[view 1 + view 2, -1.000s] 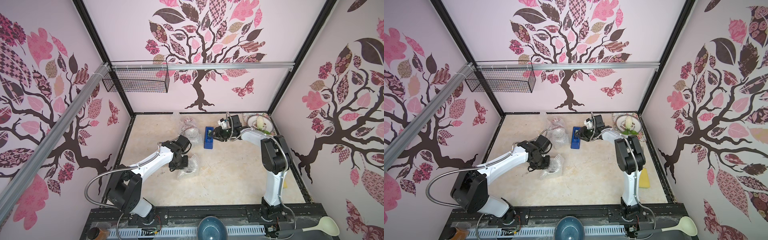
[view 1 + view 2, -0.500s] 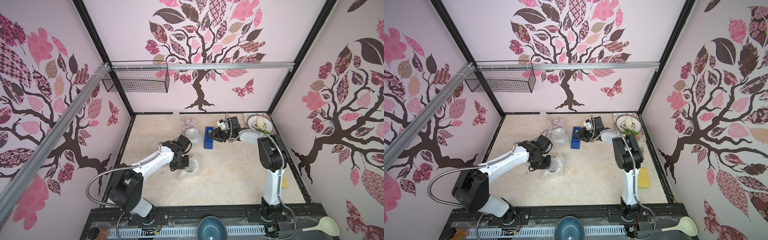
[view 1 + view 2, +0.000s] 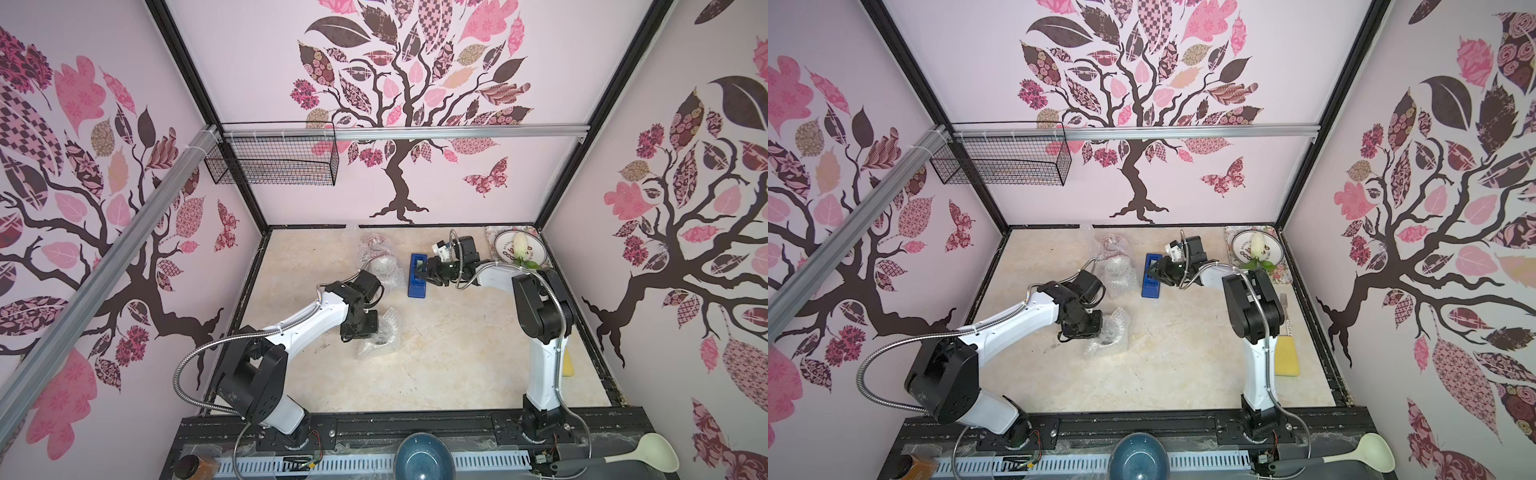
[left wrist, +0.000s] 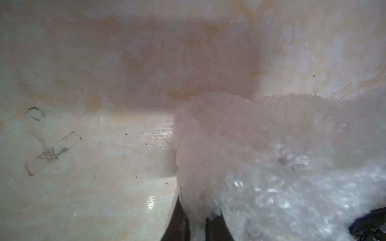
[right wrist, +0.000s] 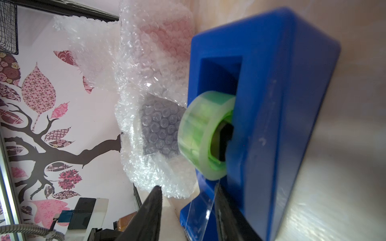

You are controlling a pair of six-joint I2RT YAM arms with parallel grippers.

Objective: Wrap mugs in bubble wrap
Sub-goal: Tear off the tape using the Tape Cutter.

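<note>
Left end effector closed, pinching an edge of the bubble wrap bundle at centre frame in both top views, on the desk; what's inside is unclear. Right end effector open, fingers either side of the clear strip off the green tape roll in the blue tape dispenser; wrapped reddish mug and wrapped greyish mug just left of the dispenser, upper centre.
</note>
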